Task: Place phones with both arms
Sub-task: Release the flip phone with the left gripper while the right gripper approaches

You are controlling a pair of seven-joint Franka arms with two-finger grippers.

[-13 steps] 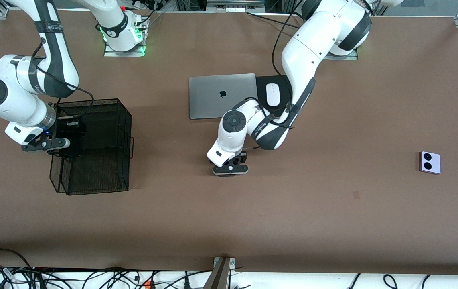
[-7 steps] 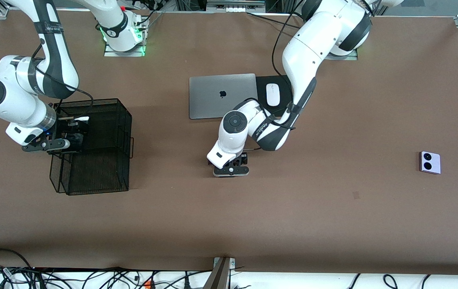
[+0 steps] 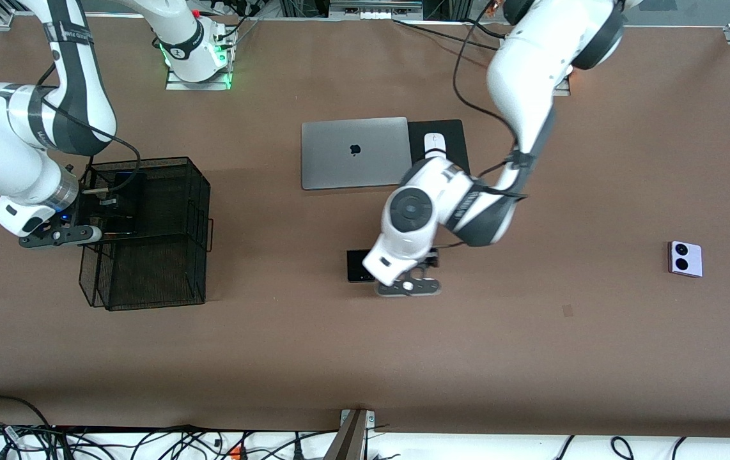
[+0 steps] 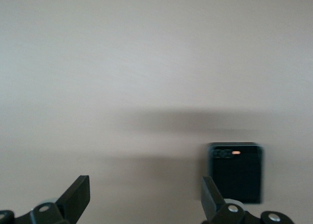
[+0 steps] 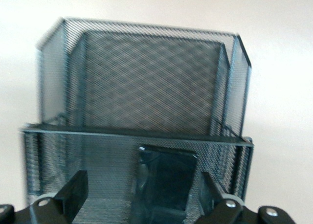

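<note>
I see the left gripper (image 3: 408,286), center frame, wide open beside the small dark phone (image 3: 358,266); the right gripper (image 3: 58,236), open, empty, at mesh basket (image 3: 167,255).

Left arm (image 3: 442,211) hides part of small dark phone (image 3: 357,266) & mouse (image 3: 434,144).

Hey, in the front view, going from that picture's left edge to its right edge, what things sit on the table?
Black mesh organizer → grey laptop → white mouse → lavender phone.
</note>
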